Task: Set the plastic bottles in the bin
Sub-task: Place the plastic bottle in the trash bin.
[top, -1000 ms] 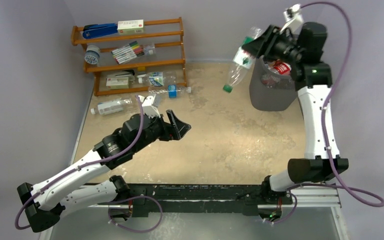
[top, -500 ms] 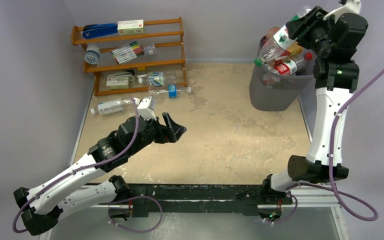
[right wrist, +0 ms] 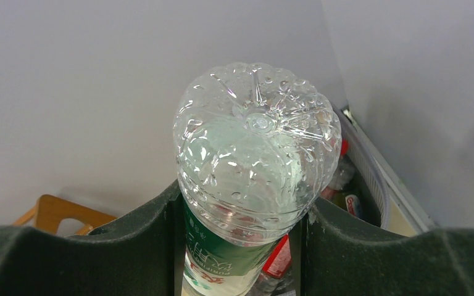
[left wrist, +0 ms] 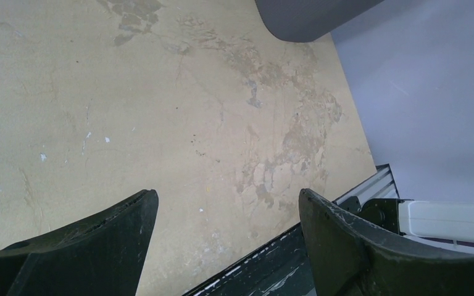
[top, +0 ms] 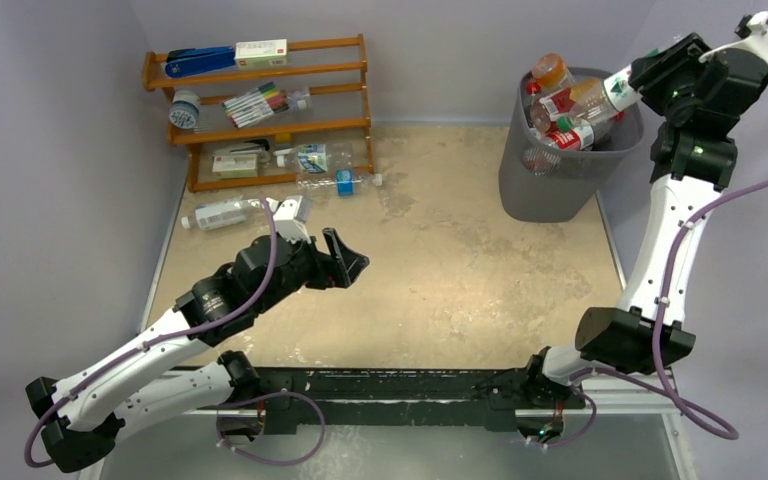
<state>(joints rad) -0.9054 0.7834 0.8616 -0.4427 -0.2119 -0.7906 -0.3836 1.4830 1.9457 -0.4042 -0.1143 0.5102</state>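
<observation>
My right gripper (top: 646,78) is shut on a clear plastic bottle (top: 612,91) with a green label and holds it over the right rim of the bin (top: 550,188), neck end toward the bin. The right wrist view shows that bottle's base (right wrist: 256,148) pinched between my fingers (right wrist: 129,246). Several bottles fill the grey mesh bin. More bottles lie on the table by the rack: a clear one (top: 222,213) and a blue-labelled one (top: 337,183). My left gripper (top: 345,258) hovers open over the table's left half, with only bare tabletop between its fingers (left wrist: 99,246).
A wooden shelf rack (top: 260,125) at the back left holds a blue stapler (top: 200,61), markers (top: 256,103), boxes and another small bottle (top: 307,158). Walls stand close behind the bin and on the table's right side. The bin's wall (left wrist: 308,15) shows at the left wrist view's top edge.
The right arm swung the bottle up and to the right, from left of the bin to above its right rim. The left arm drew back slightly, its gripper still open.
</observation>
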